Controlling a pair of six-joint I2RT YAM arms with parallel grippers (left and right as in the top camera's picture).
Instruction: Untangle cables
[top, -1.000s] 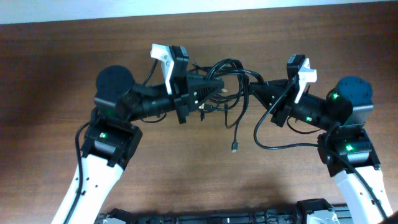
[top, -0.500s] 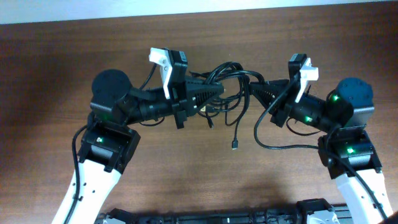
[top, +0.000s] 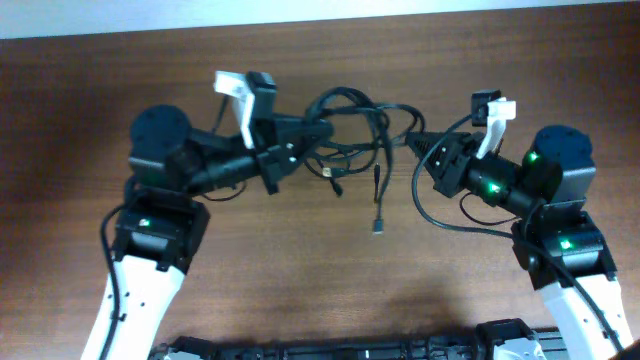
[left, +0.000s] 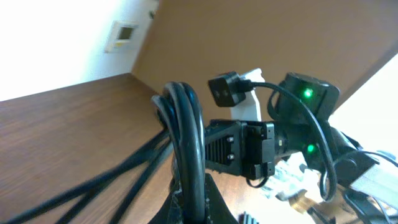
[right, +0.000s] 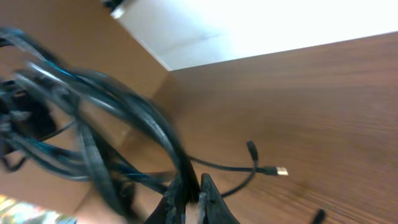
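Observation:
The cables (top: 350, 100) are a knot of thin black cords hanging above the wooden table (top: 300, 280), stretched between my two grippers. My left gripper (top: 325, 128) is shut on a thick bundle of cords at the knot's left side; in the left wrist view the cords (left: 186, 143) rise straight out of the shut left gripper (left: 193, 199). My right gripper (top: 410, 143) is shut on a strand at the right side, and in the right wrist view the right gripper (right: 193, 193) pinches that cord (right: 168, 143). One loose strand hangs down to a plug (top: 378, 228). A silvery-tipped plug (right: 281, 171) hangs from the knot.
The right arm's own black wire (top: 440, 218) loops low over the table beside that arm. The right arm with its green lights (left: 305, 118) fills the left wrist view's right side. A pale wall (top: 300, 15) borders the table's far edge.
My left arm has pulled left and back, and my right gripper has drawn slightly right. The knot has spread wider between them, and the hanging strand has swung.

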